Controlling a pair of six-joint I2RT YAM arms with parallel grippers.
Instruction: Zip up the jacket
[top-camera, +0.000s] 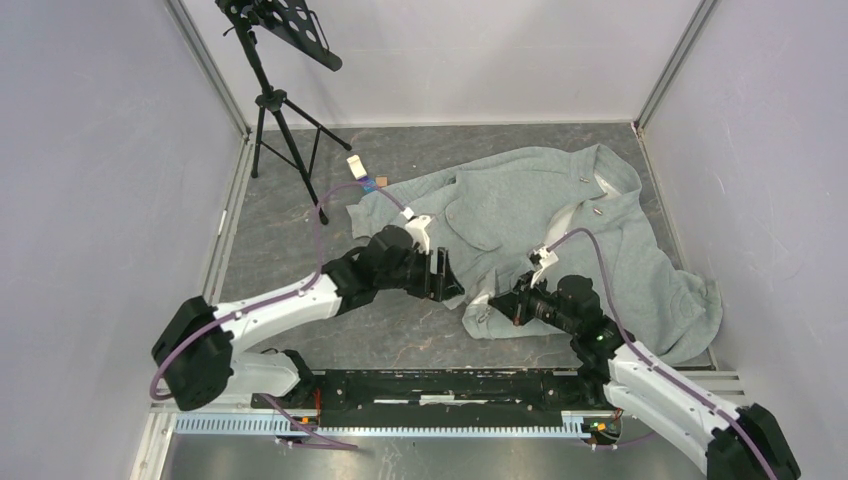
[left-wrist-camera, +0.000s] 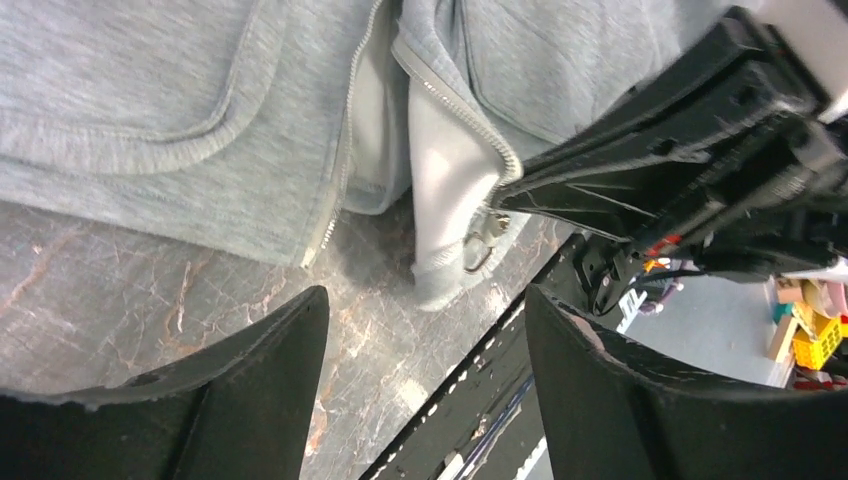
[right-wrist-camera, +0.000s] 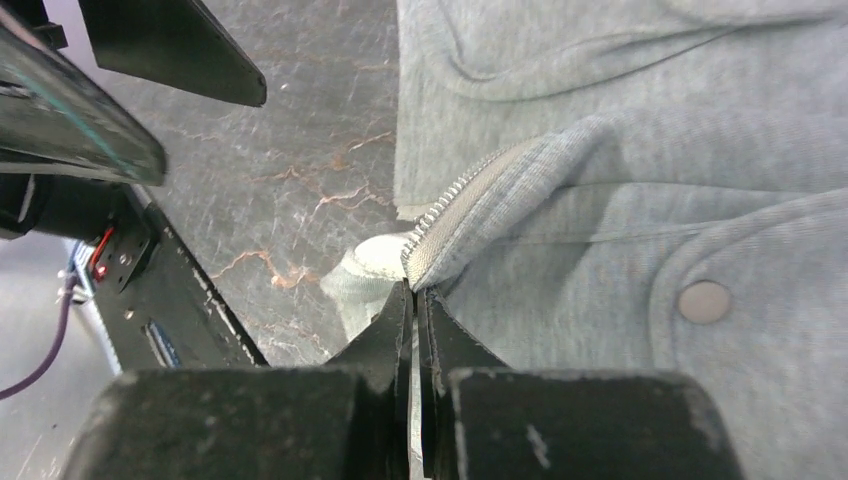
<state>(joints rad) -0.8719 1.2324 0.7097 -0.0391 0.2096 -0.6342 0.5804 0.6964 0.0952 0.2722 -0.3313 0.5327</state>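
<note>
On the desk (top-camera: 420, 340) the jacket (top-camera: 520, 200) lay unzipped right of centre, so you needed the right gripper (right-wrist-camera: 413, 292), jaws clamped on the bottom end of the zipper (right-wrist-camera: 455, 195), to hold it taut and the left gripper (left-wrist-camera: 425, 305), jaws apart, to close on the pull (left-wrist-camera: 482, 242).

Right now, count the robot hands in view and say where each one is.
2. The left hand, open, hangs above the table beside the jacket's bottom hem. The right hand is shut on the zipper end of that hem. Neither is hidden.
</note>
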